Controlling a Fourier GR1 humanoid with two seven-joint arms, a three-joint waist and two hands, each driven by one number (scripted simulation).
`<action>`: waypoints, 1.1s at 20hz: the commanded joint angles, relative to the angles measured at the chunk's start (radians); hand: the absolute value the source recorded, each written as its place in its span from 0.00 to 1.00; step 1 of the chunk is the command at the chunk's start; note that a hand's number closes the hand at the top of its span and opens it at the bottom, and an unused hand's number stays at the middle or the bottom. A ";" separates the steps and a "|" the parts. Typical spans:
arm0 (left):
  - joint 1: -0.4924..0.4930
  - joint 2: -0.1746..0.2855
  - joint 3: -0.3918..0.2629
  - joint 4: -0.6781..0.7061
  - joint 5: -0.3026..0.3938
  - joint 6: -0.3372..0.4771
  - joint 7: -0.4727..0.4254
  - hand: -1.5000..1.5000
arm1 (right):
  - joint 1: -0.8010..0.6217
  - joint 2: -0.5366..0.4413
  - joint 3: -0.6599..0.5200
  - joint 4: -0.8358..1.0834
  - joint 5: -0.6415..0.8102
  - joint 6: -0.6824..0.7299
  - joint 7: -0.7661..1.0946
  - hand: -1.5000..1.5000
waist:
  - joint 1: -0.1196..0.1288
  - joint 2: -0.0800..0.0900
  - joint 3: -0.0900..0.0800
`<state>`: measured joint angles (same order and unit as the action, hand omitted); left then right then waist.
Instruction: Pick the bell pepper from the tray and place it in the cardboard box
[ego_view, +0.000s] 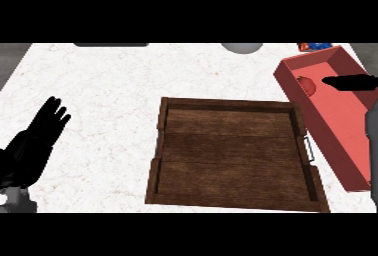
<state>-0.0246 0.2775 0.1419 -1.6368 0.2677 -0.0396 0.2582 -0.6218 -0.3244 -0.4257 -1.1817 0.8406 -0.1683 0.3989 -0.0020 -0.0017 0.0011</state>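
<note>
Counts: 1 tray, 1 box, 1 pepper, 2 hands, plus 3 partly cut-off items at the far edge. The counter (103, 100) is white stone-look with faint veining. The wooden tray (221, 104) sits mid-counter: dark brown, rectangular, plank grain running across, raised rim all round, and a thin pale handle (308, 149) on its right side. Nothing is in the tray. The box (343, 135) is just right of the tray, nearly touching its right rim: red, long, rectangular, open top, plain flat walls, angled so its far end leans left. It reads as red rather than cardboard brown. The bell pepper (306, 86) is in the box at the far end, against the left wall: red, rounded, smooth. It's the only thing in there. The right hand (353, 82) is black, lying across the far end of the box and pointing left, its tip right beside the pepper. Can't tell whether it touches the pepper, or whether it's spread or closed. Its grey forearm (371, 150) runs up the right edge. The left hand (33, 140) is black, at the left edge over the counter, well apart from the tray, fingers straight and slightly fanned, pointing away, holding nothing. Far edge: a grey round object (242, 47), a dark flat strip (111, 45) and a small blue-and-orange item (316, 46). All are too clipped to identify.
</note>
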 joint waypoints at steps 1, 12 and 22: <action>0.024 0.002 0.010 -0.006 0.003 -0.012 -0.012 0.50 | 0.006 0.047 -0.084 -0.087 -0.096 -0.114 -0.014 0.00 | -0.001 -0.002 -0.001; -0.036 -0.019 0.013 0.067 -0.027 -0.015 -0.025 0.50 | 0.277 -0.014 -0.241 -0.382 -0.394 0.011 -0.034 0.00 | -0.007 0.000 -0.001; 0.015 -0.014 0.052 -0.032 -0.013 -0.048 0.025 0.50 | 0.457 -0.114 -0.340 -0.445 -0.603 0.163 -0.094 0.00 | 0.001 0.001 -0.001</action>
<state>0.0112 0.2559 0.1775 -1.6639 0.2582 -0.0802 0.2543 -0.2141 -0.4329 -0.7646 -1.6258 0.2758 -0.0128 0.3329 -0.0047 -0.0021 -0.0003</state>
